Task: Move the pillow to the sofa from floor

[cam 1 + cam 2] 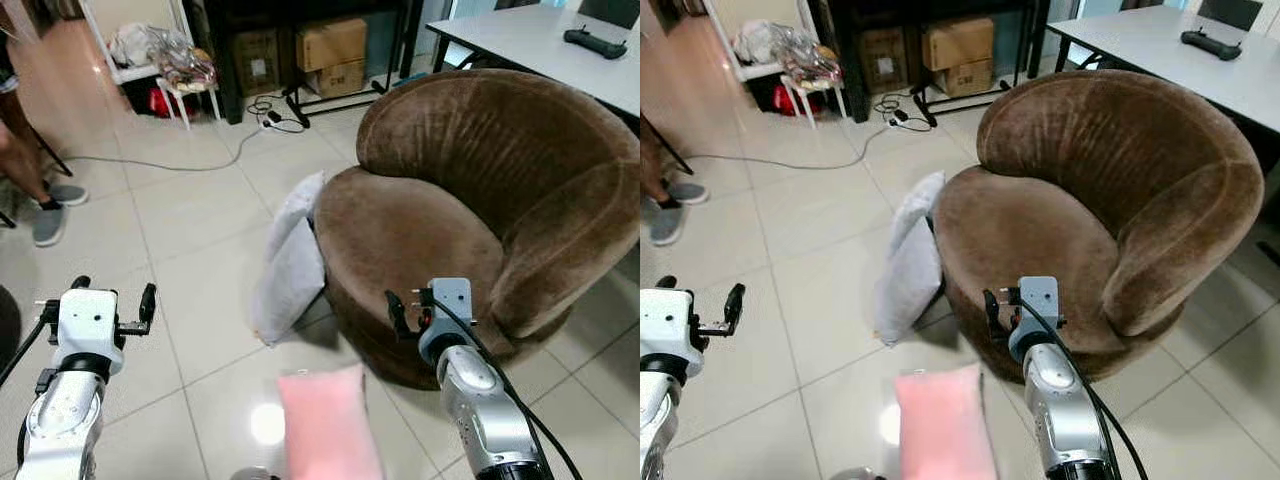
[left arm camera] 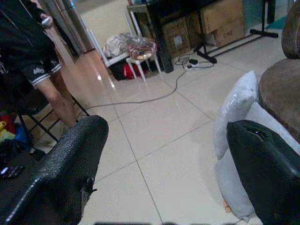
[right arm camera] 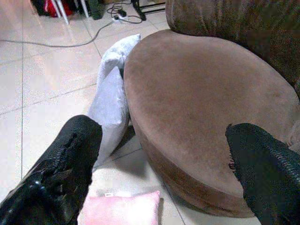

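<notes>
- A round brown velvet sofa chair [image 1: 470,210] with a curved back takes the right half of the head view; its seat has nothing on it.
- A pale grey soft pillow [image 1: 290,262] stands on its edge on the floor in the middle of the frame, and it leans against the left side of the sofa chair, touching it.
- A pink rectangular pillow [image 1: 327,424] lies flat on the glossy beige tiled floor [image 1: 200,300] at the bottom centre, between the two arms and near the front of the sofa chair.
- The left gripper [image 1: 112,308] is at the lower left of the frame, above bare tiles; its two black fingers [image 2: 70,173] are wide apart and hold nothing.
- The right gripper [image 3: 164,173] is at the lower centre-right, just before the front edge of the sofa seat; its fingers are also spread wide with nothing between them.
- In the upper left a person's legs with grey shoes [image 1: 50,215] stand at the frame edge.
- Cardboard boxes [image 1: 332,52] sit under a dark desk at the top, and a grey cable [image 1: 180,160] runs over the tiles.
- A white table [image 1: 545,45] is in the upper right corner.
</notes>
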Motion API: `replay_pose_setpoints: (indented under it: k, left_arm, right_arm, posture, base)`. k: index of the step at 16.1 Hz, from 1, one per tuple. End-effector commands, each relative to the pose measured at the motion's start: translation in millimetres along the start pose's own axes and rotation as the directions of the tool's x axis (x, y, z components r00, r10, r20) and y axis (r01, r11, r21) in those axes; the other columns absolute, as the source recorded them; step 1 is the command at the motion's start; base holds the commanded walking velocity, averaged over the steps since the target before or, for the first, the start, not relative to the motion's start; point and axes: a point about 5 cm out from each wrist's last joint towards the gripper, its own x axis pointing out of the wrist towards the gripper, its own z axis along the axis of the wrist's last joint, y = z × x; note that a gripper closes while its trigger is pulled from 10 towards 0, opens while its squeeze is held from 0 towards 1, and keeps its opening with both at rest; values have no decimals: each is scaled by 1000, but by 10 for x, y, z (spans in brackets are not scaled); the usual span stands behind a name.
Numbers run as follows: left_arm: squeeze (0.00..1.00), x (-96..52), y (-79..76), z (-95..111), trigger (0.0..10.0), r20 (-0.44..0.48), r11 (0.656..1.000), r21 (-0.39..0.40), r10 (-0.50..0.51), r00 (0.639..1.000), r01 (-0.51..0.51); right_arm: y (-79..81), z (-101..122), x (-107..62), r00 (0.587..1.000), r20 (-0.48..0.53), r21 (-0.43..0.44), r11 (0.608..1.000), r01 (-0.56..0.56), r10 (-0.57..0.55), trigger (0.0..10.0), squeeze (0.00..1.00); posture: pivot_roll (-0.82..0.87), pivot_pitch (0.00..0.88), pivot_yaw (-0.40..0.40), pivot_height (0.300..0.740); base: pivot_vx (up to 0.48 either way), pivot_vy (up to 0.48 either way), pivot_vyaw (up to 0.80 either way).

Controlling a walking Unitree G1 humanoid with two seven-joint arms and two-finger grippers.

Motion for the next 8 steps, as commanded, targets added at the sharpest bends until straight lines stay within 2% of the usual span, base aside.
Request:
replay_pose_setpoints:
  k: [1, 8]
  left_arm:
    - [0, 23, 45, -9, 10000, -14, 1000, -2, -3, 1000, 3]
    - [0, 17, 8, -46, 10000, -15, 999, -32, 3, 1000, -3]
  right_arm:
    - [-16, -16, -16, 1000, 2, 12, 1000, 17, -17, 10000, 0]
    - [0, 12, 16, 1000, 15, -4, 1000, 2, -2, 10000, 0]
  posture:
    - [112, 0, 68, 740]
    - [118, 0, 35, 740]
  base:
    - [0, 0, 0]
    - [0, 291, 0]
